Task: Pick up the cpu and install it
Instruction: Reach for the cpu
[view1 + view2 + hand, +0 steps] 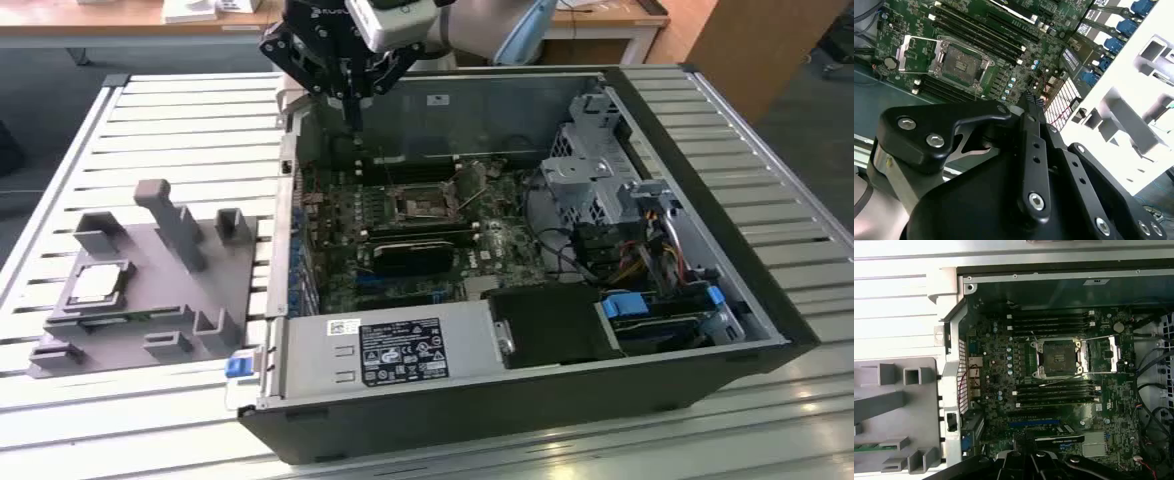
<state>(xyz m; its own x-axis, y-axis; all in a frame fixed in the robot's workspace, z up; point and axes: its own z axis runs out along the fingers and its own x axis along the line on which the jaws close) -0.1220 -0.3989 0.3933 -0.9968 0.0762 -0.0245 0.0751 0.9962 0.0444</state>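
A slatted metal table fills the foreground, its near slats glaring under bright light. Behind it stands a wooden desk with pale legs. A brown panel, perhaps a cabinet side, rises at the exterior view's right. The floor is grey.

Black claw large in the foreground, green motherboard beyond it, socket open with metal frame swung aside, memory slots alongside, pale fixture nearby

Silver-topped square cpu, lying flat, on grey fixture tray
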